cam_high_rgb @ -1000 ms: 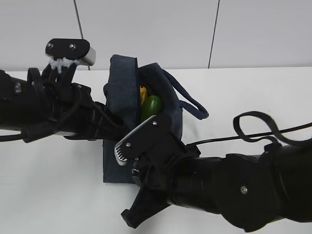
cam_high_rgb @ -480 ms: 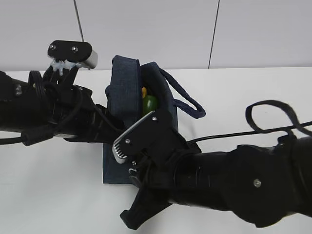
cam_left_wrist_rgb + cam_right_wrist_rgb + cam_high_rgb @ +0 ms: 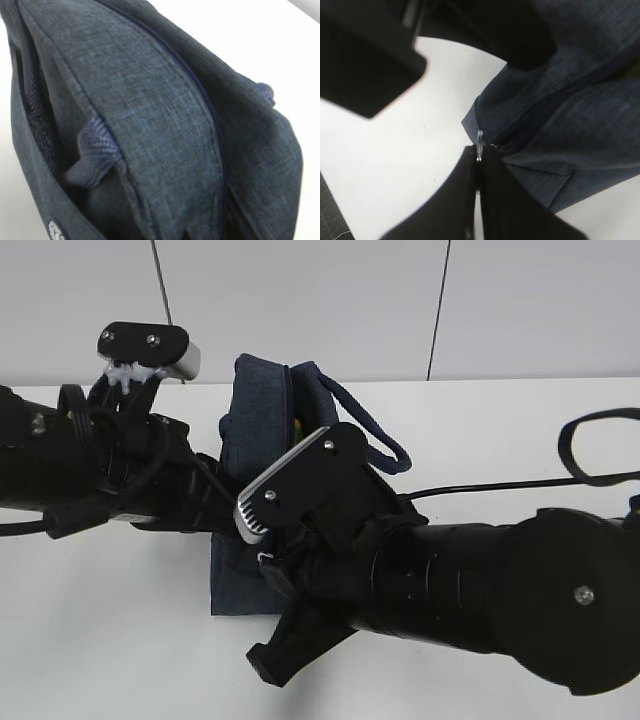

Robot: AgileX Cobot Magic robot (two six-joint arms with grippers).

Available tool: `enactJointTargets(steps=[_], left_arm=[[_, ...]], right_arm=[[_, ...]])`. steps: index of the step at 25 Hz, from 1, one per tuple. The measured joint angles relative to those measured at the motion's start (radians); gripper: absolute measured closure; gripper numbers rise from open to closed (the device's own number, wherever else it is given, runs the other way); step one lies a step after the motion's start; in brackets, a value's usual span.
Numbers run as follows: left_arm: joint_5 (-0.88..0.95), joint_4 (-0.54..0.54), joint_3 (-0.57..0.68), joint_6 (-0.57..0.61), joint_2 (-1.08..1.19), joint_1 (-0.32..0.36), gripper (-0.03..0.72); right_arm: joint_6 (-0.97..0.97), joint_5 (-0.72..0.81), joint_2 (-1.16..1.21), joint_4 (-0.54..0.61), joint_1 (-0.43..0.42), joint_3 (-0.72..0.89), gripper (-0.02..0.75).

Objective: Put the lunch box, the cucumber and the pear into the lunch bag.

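Exterior camera first: the dark navy fabric lunch bag [image 3: 262,430] stands on the white table [image 3: 500,440], its mouth nearly drawn together, and I see only a yellow sliver at the gap, too small for me to name. Its loop handle [image 3: 372,432] droops to the right side. My left arm's gripper [image 3: 222,502] reaches in against the bag's left wall, and I cannot see its fingertips from here. My right arm fills the foreground and hides the bag's lower front.

Left wrist camera: the navy cloth fills most of the view, with the long zipper seam [image 3: 202,105] curving across it and a short woven tab [image 3: 95,152] sticking out at the lower left. This pincer's tips are out of view; it is pressed nearly shut, though on what I cannot tell.

Right wrist camera: the right gripper [image 3: 479,156] is pinched tight on the silver ring pull [image 3: 479,142] at the zipper's end, beside the bag's lower corner, above the table.
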Motion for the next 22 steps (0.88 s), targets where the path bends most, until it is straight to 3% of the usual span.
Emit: enactJointTargets(steps=[4,10,22], left_arm=[[0.001,0.001,0.000,0.000,0.000,0.000,0.685],[0.010,0.002,0.000,0.000,0.000,0.000,0.685],[0.054,0.008,0.000,0.000,0.000,0.000,0.685]], right_arm=[[-0.090,-0.032,-0.006,0.082,0.000,0.000,0.738],[-0.345,-0.120,-0.041,0.320,0.000,0.000,0.738],[-0.422,-0.212,-0.059,0.372,0.000,-0.007,0.738]])
